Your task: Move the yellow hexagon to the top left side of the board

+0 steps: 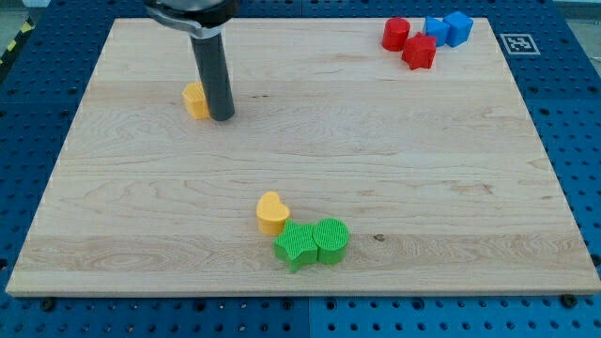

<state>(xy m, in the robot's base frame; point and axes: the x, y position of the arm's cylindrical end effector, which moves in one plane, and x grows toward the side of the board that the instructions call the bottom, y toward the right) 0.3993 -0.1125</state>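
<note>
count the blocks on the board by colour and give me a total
yellow: 2, the hexagon by my tip and the heart
green: 2, the star and the round block
red: 2
blue: 2
total: 8

We see my tip (222,116) touching the yellow hexagon's (194,99) right side, upper left of the table (423,169).

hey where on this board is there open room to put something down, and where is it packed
Open: the wide middle, between my tip beside the yellow hexagon and the red and blue blocks; also the view's bottom right, past the green cylinder. Crowded: the top right cluster, red cylinder, red star, two blue blocks; and yellow heart touching green star.
</note>
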